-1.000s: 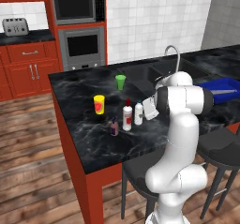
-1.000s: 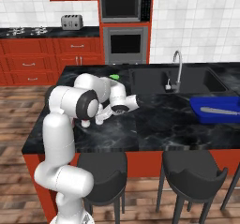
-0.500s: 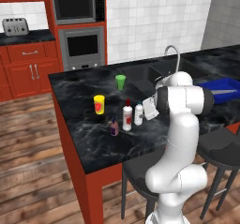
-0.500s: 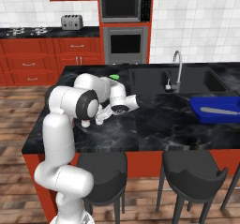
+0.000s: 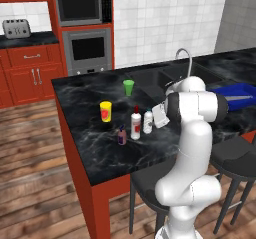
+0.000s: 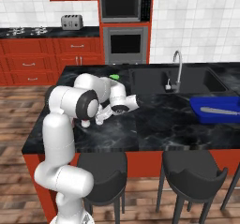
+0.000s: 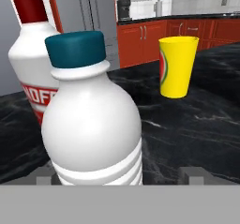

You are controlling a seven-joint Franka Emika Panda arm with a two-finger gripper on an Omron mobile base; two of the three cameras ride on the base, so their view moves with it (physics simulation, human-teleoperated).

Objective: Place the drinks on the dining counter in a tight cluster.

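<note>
- The counter (image 5: 100,153) carries all three drinks, bunched near its middle.
- My hand (image 5: 159,116) stands released, fingers either side of the teal bottle (image 5: 148,121).
- White bottle (image 5: 135,125) at its 9 o'clock, purple bottle (image 5: 122,135) beyond.
- Teal bottle: I judge light, smooth, tippy; grip its ribbed lower body.

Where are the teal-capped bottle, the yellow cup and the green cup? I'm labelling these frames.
teal-capped bottle (image 7: 93,138): hand view, on its body.
yellow cup (image 5: 105,111): left base view, on its side.
green cup (image 5: 129,87): left base view, on its side.
</note>
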